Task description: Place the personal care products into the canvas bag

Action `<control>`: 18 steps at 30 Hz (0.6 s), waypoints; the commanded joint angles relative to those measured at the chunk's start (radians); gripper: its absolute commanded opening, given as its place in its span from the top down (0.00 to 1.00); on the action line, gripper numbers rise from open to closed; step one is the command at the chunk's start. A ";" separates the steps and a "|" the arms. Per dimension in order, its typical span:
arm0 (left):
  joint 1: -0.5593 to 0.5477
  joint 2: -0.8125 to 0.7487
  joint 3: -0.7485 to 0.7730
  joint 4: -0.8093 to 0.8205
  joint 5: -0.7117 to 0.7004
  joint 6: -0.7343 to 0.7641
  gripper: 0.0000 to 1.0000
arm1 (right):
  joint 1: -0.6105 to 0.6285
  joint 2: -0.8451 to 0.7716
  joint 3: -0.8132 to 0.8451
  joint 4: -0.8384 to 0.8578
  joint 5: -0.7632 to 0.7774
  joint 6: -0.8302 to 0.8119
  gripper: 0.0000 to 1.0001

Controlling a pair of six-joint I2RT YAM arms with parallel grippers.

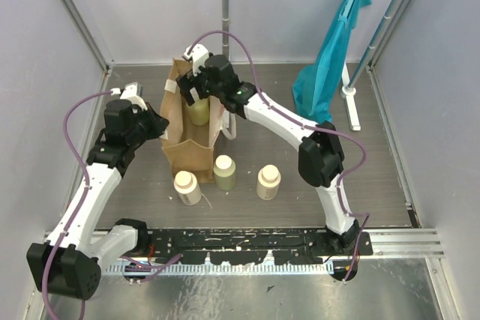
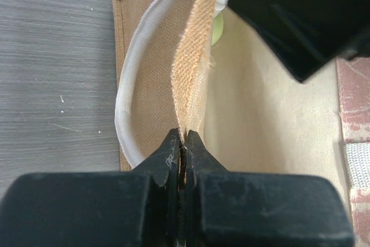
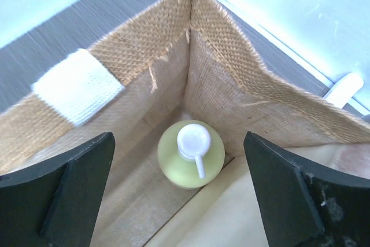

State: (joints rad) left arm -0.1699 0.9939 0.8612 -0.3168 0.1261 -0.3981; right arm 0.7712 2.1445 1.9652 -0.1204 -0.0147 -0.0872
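The canvas bag (image 1: pixel 186 148) stands open at the table's middle back. One yellow-green bottle (image 1: pixel 199 110) sits inside it, upright in a corner in the right wrist view (image 3: pixel 191 155). My right gripper (image 1: pixel 196 84) hangs open and empty above it (image 3: pixel 178 143), apart from the bottle. My left gripper (image 1: pixel 161 127) is shut on the bag's left rim (image 2: pixel 191 85), pinching the cloth (image 2: pixel 185 138). In front of the bag stand a cream bottle (image 1: pixel 187 187), a yellow-green bottle (image 1: pixel 224 172) and another cream bottle (image 1: pixel 268 182).
A teal-blue cloth bag (image 1: pixel 330 65) hangs from a metal rack at the back right, and the rack's foot (image 1: pixel 351 106) rests on the table. A rack pole (image 1: pixel 225 5) rises behind the canvas bag. Walls enclose the left, back and right sides.
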 commanded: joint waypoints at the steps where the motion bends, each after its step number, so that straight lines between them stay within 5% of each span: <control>1: -0.001 0.015 -0.020 -0.011 0.018 -0.007 1.00 | -0.002 -0.161 0.005 -0.012 -0.055 0.054 0.00; 9: -0.001 0.002 -0.009 -0.035 0.002 -0.004 1.00 | -0.002 -0.420 -0.128 -0.262 0.086 0.112 0.00; 18: -0.002 -0.019 0.002 -0.065 -0.013 0.007 1.00 | -0.002 -0.778 -0.504 -0.529 0.257 0.266 0.00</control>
State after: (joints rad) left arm -0.1688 0.9901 0.8608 -0.3199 0.1062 -0.3977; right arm 0.7704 1.4803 1.5955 -0.4904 0.1692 0.0738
